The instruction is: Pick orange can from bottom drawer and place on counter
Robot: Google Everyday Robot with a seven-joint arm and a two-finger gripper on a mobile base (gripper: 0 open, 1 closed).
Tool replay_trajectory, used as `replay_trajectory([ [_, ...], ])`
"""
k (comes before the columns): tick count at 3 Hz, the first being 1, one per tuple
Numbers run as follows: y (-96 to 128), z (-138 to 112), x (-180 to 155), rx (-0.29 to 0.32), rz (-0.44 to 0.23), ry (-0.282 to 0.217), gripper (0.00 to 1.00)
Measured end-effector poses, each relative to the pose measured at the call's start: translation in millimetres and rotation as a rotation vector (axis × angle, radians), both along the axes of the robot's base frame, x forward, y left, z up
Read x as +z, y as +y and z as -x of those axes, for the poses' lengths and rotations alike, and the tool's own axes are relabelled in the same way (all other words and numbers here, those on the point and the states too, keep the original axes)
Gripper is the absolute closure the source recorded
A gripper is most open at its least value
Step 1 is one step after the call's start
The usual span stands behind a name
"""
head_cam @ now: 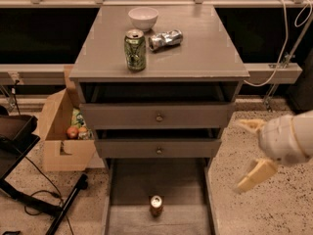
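The orange can (156,205) stands upright on the floor of the open bottom drawer (127,190), near its front middle. The counter (205,53) is the flat top of the drawer cabinet. My gripper (250,153) is at the right, beside the cabinet at the height of the second drawer, well right of and above the can. Its two pale fingers (253,175) are spread apart with nothing between them.
On the counter stand a green patterned can (135,50), a crushed silver can (165,39) and a white bowl (143,18). Two upper drawers with round knobs (159,117) are partly open. A cardboard box (61,131) sits at the left. Cables (288,38) hang at the right.
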State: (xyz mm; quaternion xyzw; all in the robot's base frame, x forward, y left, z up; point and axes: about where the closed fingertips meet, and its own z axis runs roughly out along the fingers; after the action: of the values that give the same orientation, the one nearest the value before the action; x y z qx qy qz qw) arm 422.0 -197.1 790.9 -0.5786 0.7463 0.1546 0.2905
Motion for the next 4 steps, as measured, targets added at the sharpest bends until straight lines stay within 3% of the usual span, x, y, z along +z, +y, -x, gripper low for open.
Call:
replay_trajectory([
  [1, 13.4, -10.6, -48.5, -0.010, -0.156, -0.113, 0.00],
  [2, 17.2, -44.3, -75.0, -0.012, -0.201, -0.289, 0.00],
  [3, 12.5, -86.7, -95.3, -0.033, -0.191, -0.436, 0.00],
  [4, 11.0, -119.1, -113.3, -0.035, -0.180, -0.432, 0.00],
])
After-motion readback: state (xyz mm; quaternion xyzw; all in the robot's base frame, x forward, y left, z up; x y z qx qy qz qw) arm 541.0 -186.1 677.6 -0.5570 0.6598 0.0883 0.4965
